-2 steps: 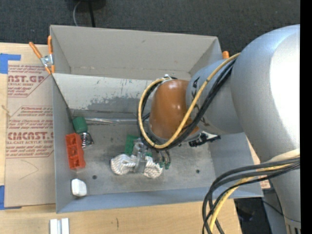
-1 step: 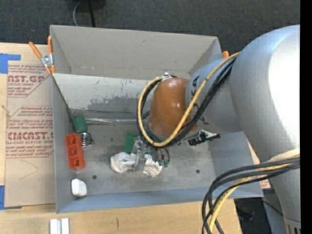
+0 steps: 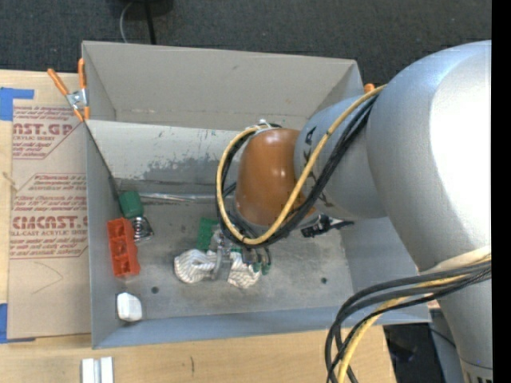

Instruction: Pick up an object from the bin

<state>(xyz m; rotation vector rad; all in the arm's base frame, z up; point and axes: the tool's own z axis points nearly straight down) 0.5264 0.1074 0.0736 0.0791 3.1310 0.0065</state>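
Camera view: end effector over crumpled white wad at six o'clock; open or closed, I cannot tell. Wad seems light and soft, so pinch its middle.

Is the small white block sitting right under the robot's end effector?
No, the small white block lies in the near-left corner of the bin, well apart from the end effector over the crumpled white wad.

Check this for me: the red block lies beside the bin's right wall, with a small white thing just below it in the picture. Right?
No. The camera view shows the red block beside the bin's left wall, not the right. The small white thing does lie just below it in the picture.
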